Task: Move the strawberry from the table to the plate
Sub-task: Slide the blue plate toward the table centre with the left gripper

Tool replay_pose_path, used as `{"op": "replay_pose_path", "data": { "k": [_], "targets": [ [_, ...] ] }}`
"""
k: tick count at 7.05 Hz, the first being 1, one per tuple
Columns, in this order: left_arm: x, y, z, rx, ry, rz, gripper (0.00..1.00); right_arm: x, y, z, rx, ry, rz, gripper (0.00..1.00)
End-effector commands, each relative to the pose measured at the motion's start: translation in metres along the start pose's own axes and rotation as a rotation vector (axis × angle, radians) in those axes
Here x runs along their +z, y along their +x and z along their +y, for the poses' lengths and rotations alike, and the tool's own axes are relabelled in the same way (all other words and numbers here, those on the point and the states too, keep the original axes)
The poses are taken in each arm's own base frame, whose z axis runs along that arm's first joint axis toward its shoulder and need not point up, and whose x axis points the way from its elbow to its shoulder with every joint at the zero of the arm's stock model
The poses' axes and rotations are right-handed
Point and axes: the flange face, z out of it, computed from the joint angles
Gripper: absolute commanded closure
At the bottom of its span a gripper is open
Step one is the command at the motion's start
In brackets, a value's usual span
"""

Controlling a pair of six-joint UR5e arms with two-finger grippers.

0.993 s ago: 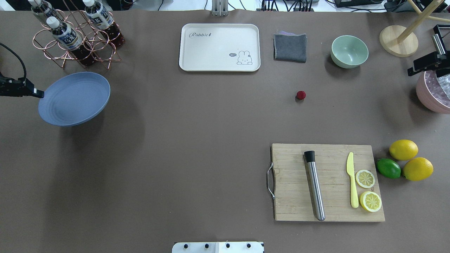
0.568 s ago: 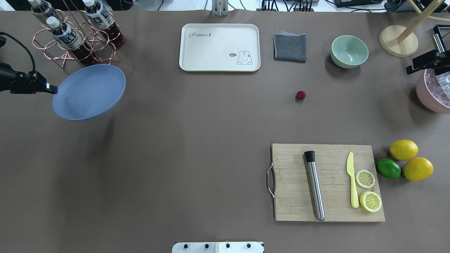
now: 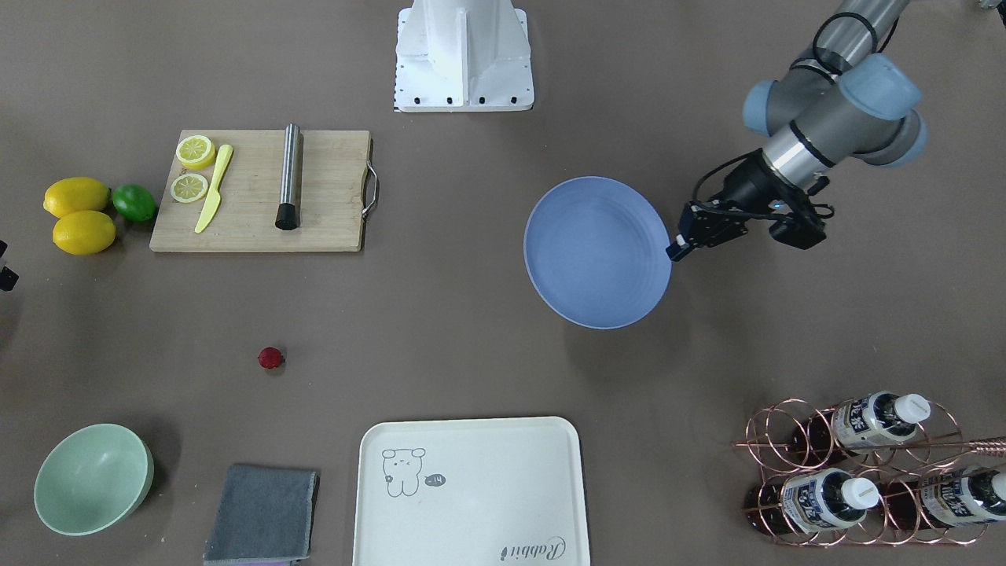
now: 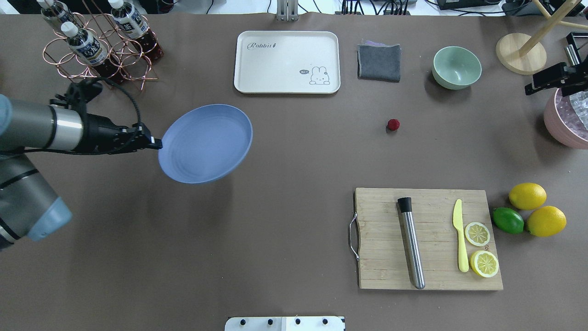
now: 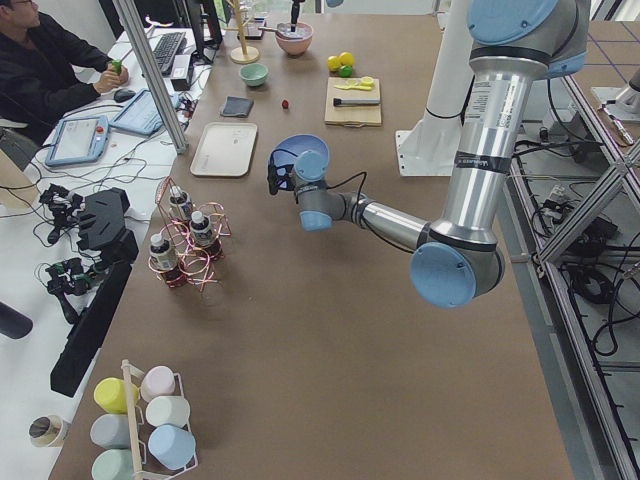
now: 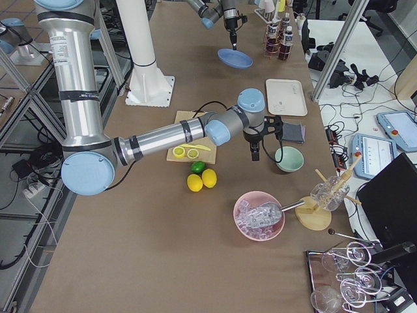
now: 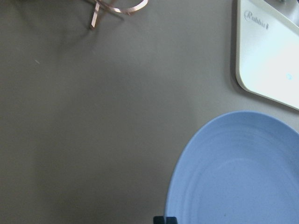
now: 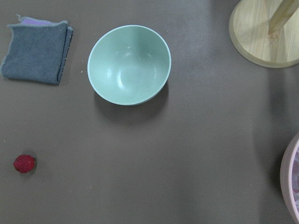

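The strawberry [image 4: 393, 124] is a small dark-red fruit lying on the grey-brown table [image 4: 275, 230], right of centre; it also shows as strawberry [image 3: 269, 358] and strawberry [image 8: 24, 164]. My left gripper [image 4: 154, 145] is shut on the rim of the blue plate [image 4: 205, 143], which hangs tilted above the table, left of centre and far from the fruit. The front view shows the same plate [image 3: 597, 251] in that gripper [image 3: 676, 250]. My right gripper [image 4: 528, 90] hovers at the far right edge, well right of the fruit; its fingers are not clear enough to judge.
A cream tray [image 4: 287, 62], grey cloth [image 4: 379, 62] and mint bowl [image 4: 456, 67] line the far side. A cutting board [image 4: 427, 239] with a metal rod, knife and lemon slices lies near right, lemons [image 4: 527, 196] beside it. A bottle rack [image 4: 98, 46] stands far left, a pink bowl [image 4: 565, 124] far right.
My left arm has carried the plate rightward, from the left edge toward the table's middle. The right gripper has crept slightly left. The strawberry has not moved.
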Motion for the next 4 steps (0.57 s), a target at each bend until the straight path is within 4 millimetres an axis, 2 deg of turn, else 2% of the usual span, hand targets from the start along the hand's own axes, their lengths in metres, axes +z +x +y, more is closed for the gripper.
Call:
{"op": "replay_pose_path", "data": {
  "k": [1, 2, 4],
  "targets": [
    [0.063, 0.085, 0.074, 0.008, 0.047, -0.041, 1.0, 0.001, -0.002, 0.0, -0.002, 0.0, 0.002, 0.0],
    [0.081, 0.105, 0.096, 0.012, 0.069, -0.052, 1.0, 0.003, -0.001, 0.0, -0.005, 0.01, 0.019, 0.0],
    [0.102, 0.112, 0.128, 0.002, 0.078, -0.068, 1.0, 0.004, -0.003, 0.001, -0.011, 0.01, 0.022, 0.0]
  ]
}}
